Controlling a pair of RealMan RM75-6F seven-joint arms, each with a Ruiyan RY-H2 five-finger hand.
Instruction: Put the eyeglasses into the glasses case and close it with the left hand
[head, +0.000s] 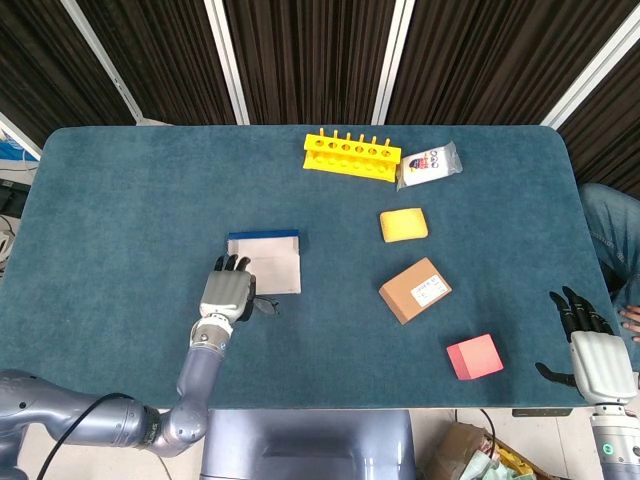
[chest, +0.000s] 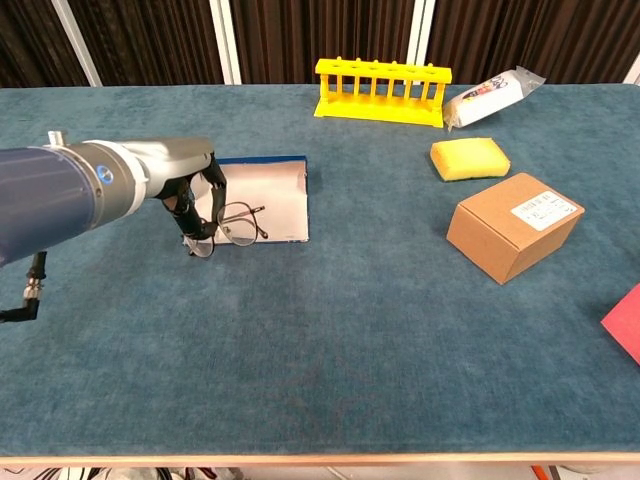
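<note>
Blue felt table (chest: 360, 330), dark slatted wall behind. Left hand (chest: 196, 198) pinching eyeglasses (chest: 238, 221), lifted at near edge of open glasses case (chest: 262, 195). Right hand (head: 600, 355) empty, fingers apart, well off beside pink block (head: 474, 356).

The left hand (head: 226, 294) has a pale silver-grey back and black fingers (head: 232, 264); its forearm is smooth metallic grey, widening to a blue-grey casing with a small round blue marking and a thin black cable beneath; the right hand (head: 597, 352) has a white, boxy back and black fingers (head: 575, 303); a grey wrist cuff carries a small teal mark.
</note>
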